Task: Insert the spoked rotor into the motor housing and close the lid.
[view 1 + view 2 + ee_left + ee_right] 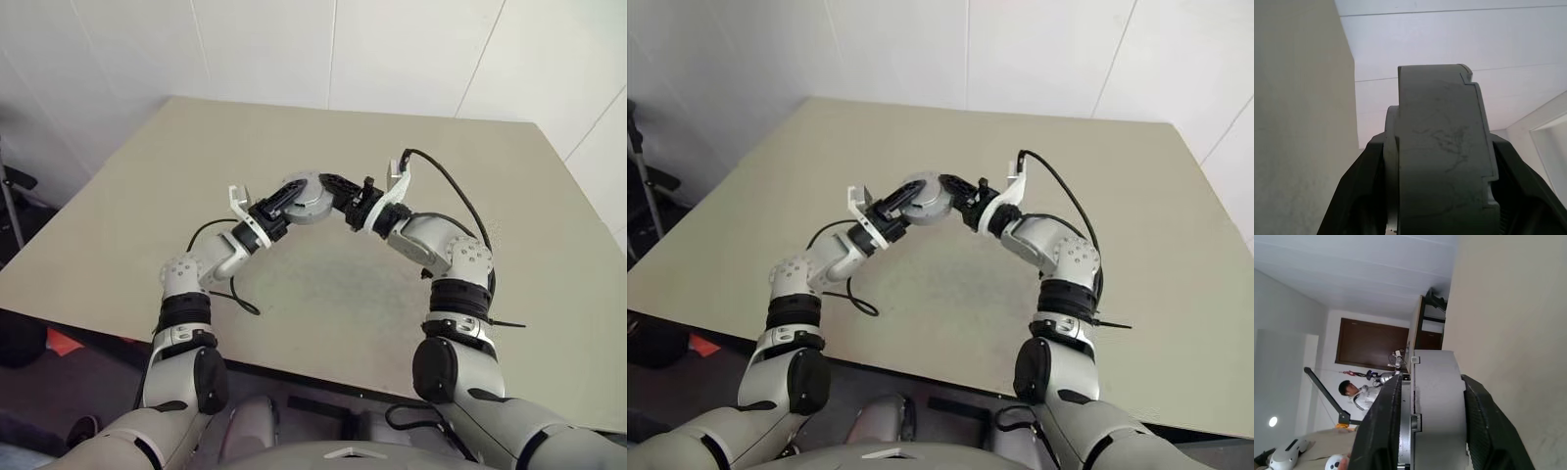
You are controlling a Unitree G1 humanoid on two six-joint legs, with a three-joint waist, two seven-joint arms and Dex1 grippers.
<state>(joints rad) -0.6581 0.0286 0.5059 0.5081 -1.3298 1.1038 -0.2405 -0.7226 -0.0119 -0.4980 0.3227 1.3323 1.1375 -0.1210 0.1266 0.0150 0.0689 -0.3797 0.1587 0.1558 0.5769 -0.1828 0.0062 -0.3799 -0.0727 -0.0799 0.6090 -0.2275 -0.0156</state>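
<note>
Left eye view gives you the motor housing (307, 197), lid (299, 191) shut flat on top, held above the beige table (127, 206) between both pincers: left gripper (281, 202) clamps one edge, right gripper (335, 190) is letting go of the opposite. Its round axis stands upright. Smooth grey metal, faintly scratched, short drum shape; the rotor you can't see

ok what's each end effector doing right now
left end effector: closed on the motor housing
right end effector: opening, letting go of the motor housing
</note>
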